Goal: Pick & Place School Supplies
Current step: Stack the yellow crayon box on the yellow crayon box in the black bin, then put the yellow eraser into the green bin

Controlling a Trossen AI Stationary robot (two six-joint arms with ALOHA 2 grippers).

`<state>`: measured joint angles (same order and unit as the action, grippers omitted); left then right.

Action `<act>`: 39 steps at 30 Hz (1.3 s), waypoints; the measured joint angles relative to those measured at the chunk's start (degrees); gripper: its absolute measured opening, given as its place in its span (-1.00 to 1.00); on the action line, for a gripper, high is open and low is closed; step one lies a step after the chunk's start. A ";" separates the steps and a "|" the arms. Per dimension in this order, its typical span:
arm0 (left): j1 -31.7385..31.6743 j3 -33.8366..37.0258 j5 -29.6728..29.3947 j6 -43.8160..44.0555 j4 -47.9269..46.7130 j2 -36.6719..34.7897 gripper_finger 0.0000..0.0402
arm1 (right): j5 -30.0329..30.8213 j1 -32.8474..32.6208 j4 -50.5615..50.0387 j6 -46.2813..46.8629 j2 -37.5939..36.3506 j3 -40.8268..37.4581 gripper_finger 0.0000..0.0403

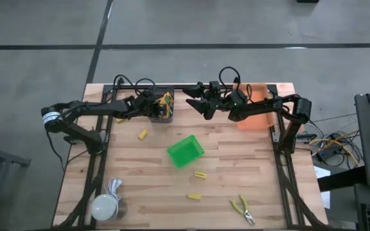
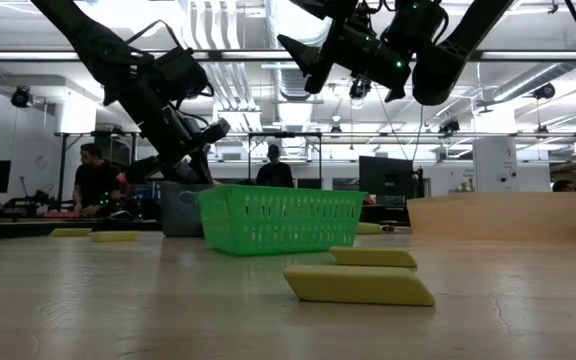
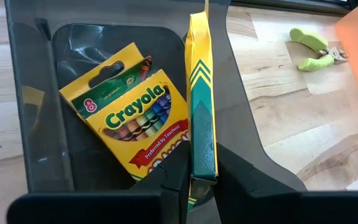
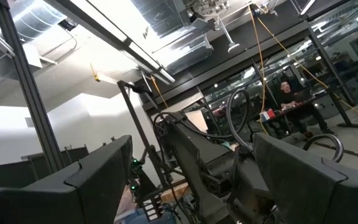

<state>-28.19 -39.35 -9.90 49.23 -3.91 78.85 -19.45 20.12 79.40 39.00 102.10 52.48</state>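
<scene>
My left gripper (image 3: 202, 186) is over the grey bin (image 3: 36, 93) at the table's far side, shut on a yellow-and-green crayon box (image 3: 201, 112) turned on edge. A second crayon box (image 3: 132, 115) lies flat, face up, on the bin's floor. In the high view the held box (image 1: 166, 102) shows at the bin (image 1: 154, 115). To the right of that bin my right gripper (image 1: 191, 101) is raised and tipped upward, open, with nothing between its fingers (image 4: 98, 180). Yellow blocks (image 1: 142, 135) (image 1: 200, 174) (image 1: 194, 196) and yellow-handled pliers (image 1: 243, 210) lie on the table. My left gripper pinches the crayon box's near end (image 3: 202, 177) between its two fingers, one on each broad face. The fingers slant down from the table's left and lie along the box. The box stands on edge over the bin, above the flat box; whether its far end touches the bin I cannot tell.
A green basket (image 1: 185, 151) stands mid-table and an orange bin (image 1: 259, 112) at the far right. Green-handled pliers (image 3: 312, 50) lie on the wood at the table's near right. A white round object (image 1: 106, 205) sits at the near left corner. People are in the room behind (image 2: 96, 180).
</scene>
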 joint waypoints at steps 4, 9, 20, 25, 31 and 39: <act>0.00 0.00 0.07 -0.49 0.06 0.00 -0.71 | 0.01 0.00 0.00 0.01 0.00 0.01 0.62; -0.01 -0.06 0.60 0.11 0.47 0.00 -0.71 | 0.01 0.00 0.00 0.00 0.00 0.01 0.62; -0.08 0.11 1.16 0.79 0.49 0.00 -0.68 | 0.01 0.00 0.00 0.00 0.00 -0.01 0.62; -0.10 0.11 1.60 2.96 0.49 0.00 -0.45 | 0.01 0.00 0.00 0.01 0.00 0.00 0.62; -0.17 0.11 1.59 3.22 0.50 0.00 -0.17 | 0.01 0.00 0.00 0.01 0.00 -0.01 0.62; -0.21 0.13 1.57 3.26 0.51 0.00 -0.10 | 0.01 0.00 0.00 0.00 0.00 0.00 0.62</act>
<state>-28.40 -39.22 -8.34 52.49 -3.40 78.85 -19.44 20.12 79.40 39.00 102.10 52.48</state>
